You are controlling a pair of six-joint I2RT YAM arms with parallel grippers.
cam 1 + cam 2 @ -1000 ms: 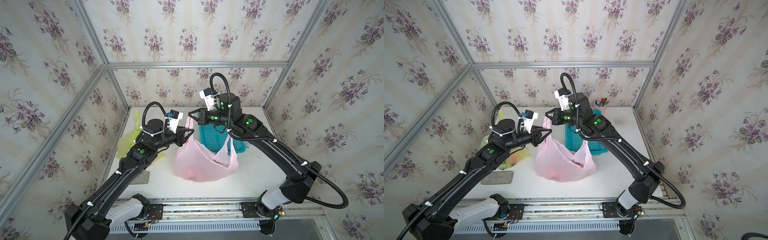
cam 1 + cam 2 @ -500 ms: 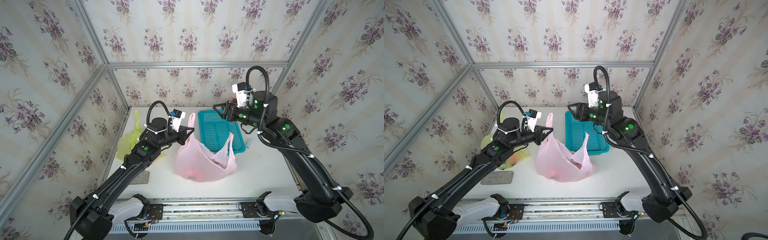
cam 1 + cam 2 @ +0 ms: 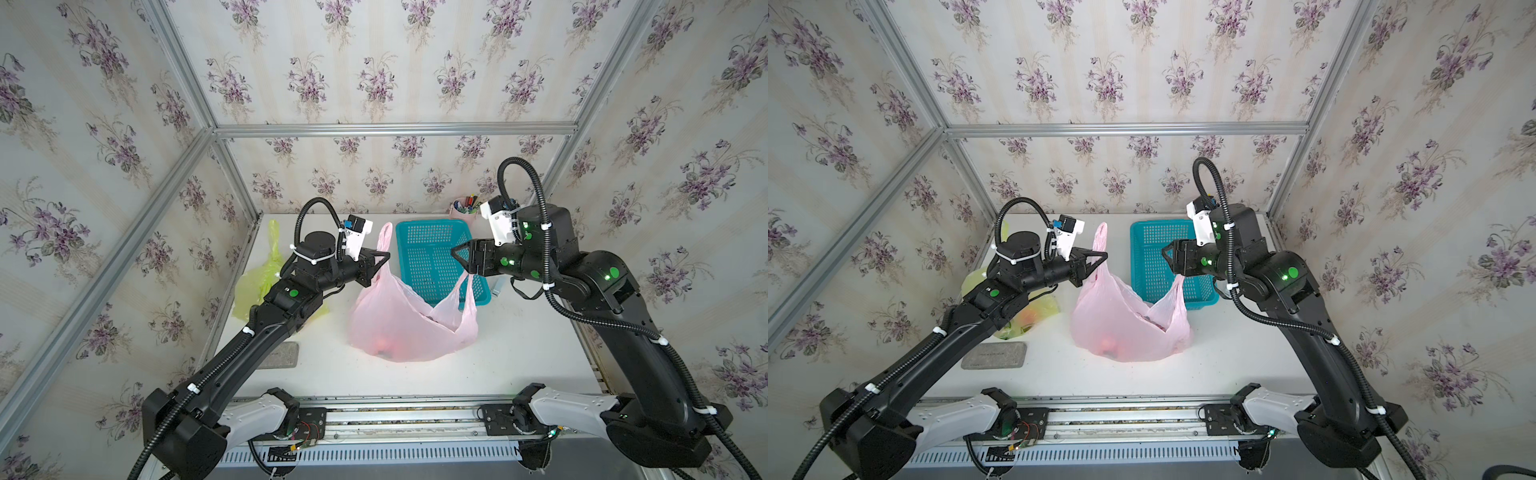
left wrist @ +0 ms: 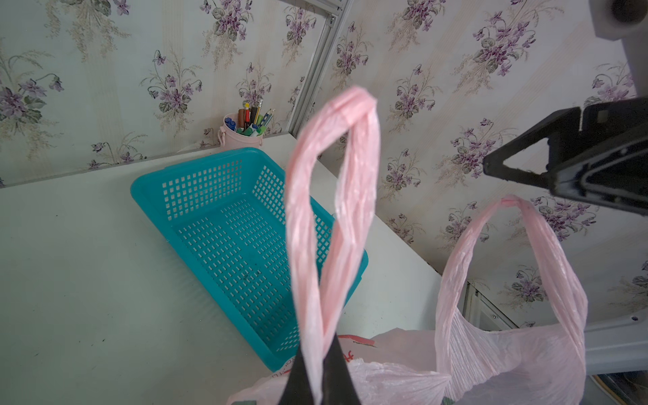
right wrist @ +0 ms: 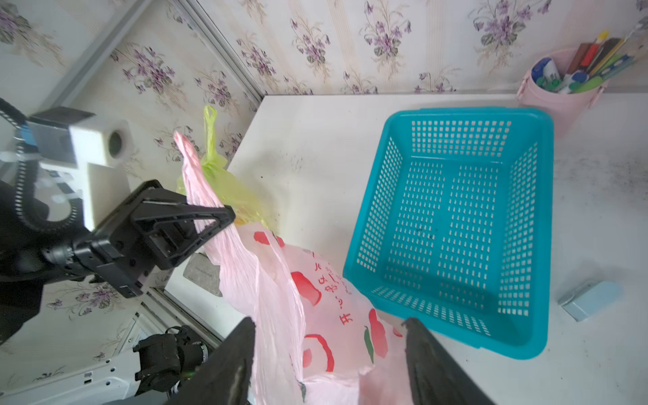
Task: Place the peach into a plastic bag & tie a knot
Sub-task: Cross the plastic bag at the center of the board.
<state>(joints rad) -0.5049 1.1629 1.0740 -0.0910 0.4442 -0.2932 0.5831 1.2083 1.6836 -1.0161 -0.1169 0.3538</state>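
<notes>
The pink plastic bag (image 3: 399, 324) (image 3: 1125, 324) stands on the white table with a reddish peach (image 3: 380, 345) (image 3: 1108, 345) showing through its bottom. My left gripper (image 3: 384, 257) (image 4: 317, 347) is shut on the bag's left handle (image 4: 333, 175), which stands up in a loop beyond the jaws. My right gripper (image 3: 459, 259) (image 5: 329, 321) is open, jaws wide, over the bag's right side. The right handle (image 4: 508, 207) rises to just under its lower finger. Nothing is pinched there.
An empty teal basket (image 3: 436, 257) sits behind the bag. A yellow-green bag (image 3: 257, 282) lies under my left arm, with a grey pad (image 3: 278, 355) at the left front. A pink pen cup (image 3: 465, 208) stands at the back, and a small light blue box (image 5: 589, 298) lies right of the basket.
My right gripper opened, left the left handle's top and swung back right, down to the right handle. My left gripper closed on the left handle.
</notes>
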